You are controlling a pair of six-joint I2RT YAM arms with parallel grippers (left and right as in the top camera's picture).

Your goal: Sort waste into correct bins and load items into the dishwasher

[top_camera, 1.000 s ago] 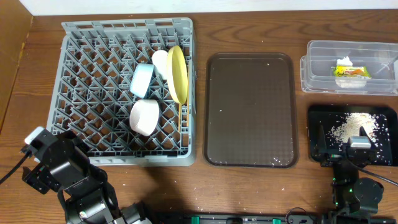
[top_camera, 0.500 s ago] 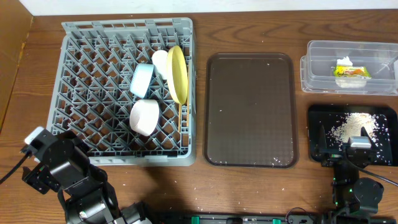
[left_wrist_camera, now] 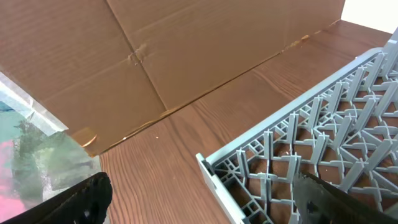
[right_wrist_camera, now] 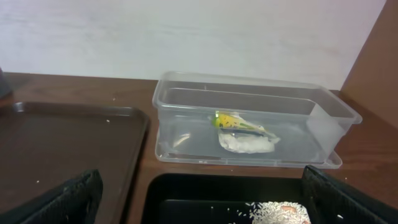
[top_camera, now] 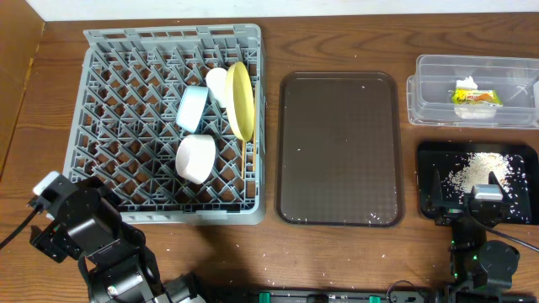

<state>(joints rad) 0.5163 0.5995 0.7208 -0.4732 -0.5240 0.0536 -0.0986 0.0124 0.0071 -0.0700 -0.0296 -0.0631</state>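
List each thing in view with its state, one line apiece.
Dish rack: loaded
Yellow plate: on edge in the rack
Blue bowl: on its side in the rack
White bowl: on its side in the rack
White cup: in the rack beside the plate
Clear tub: lidless, holds paper and wrapper
Black bin: holds rice grains
Brown tray: a few stray grains
Left gripper: open
Right gripper: open

A dark brown tray lies on the wooden table, beside a dish rack.

Black arms, black cables
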